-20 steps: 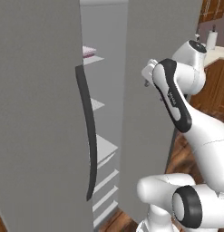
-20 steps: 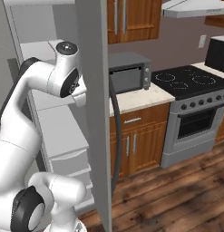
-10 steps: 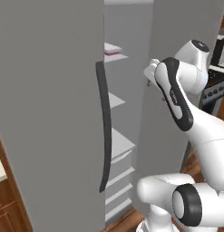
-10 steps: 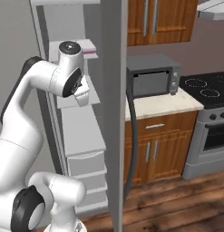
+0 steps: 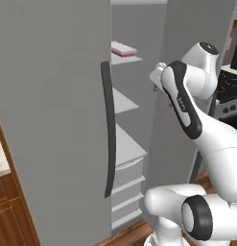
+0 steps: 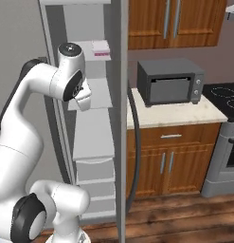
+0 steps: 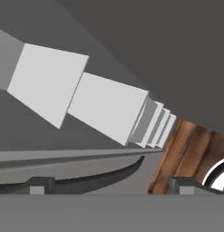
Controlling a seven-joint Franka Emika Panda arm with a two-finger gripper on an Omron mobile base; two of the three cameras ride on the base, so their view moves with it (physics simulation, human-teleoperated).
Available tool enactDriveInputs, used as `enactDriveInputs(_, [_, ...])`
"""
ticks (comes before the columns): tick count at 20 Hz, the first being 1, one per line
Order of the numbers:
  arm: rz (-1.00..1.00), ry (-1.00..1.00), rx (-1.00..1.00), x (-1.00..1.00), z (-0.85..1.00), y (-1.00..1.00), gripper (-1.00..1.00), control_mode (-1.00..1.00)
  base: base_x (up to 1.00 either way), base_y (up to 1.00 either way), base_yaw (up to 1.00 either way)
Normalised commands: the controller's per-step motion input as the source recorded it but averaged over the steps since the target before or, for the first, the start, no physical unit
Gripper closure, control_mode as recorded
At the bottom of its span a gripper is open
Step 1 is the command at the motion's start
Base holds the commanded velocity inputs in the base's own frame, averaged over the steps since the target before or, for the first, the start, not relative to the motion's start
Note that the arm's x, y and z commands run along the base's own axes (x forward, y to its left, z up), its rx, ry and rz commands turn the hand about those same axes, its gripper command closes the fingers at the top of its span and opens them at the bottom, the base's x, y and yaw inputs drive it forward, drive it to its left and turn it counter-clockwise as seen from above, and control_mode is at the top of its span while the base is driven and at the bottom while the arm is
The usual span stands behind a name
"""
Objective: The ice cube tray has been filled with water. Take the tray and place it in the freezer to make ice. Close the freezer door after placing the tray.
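Ice cube tray at 12 o'clock on top shelf; likely light, stiff, spill-prone. Pincer wide, empty. Freezer door heavy; push near handle.

Ice cube tray on the top shelf inside the freezer, further shelves and drawers stacked below it. Gripper in front of the shelves, between the two doors. Microwave on the counter right of the freezer, cabinets beneath.
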Motion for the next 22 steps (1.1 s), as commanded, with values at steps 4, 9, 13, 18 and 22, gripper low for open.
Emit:
enactDriveInputs(4, [0.0, 0.0, 0.0, 0.0, 0.0, 0.0, -1.0, 1.0, -0.34, -0.73, 0.16])
enactDriveInputs(9, [0.0, 0.0, 0.0, 0.0, 0.0, 0.0, -1.0, 1.0, -0.24, -0.26, 0.09])
enactDriveInputs(13, [0.0, 0.0, 0.0, 0.0, 0.0, 0.0, -1.0, 1.0, -0.02, -0.14, 0.05])
enactDriveInputs(18, [0.02, 0.0, 0.0, 0.0, -0.03, -0.02, -1.0, -1.0, 0.0, -0.02, 0.01])
enactDriveInputs(22, [0.0, -0.01, 0.0, -0.02, -0.14, -0.16, -1.0, -1.0, 0.0, 0.0, 0.0])
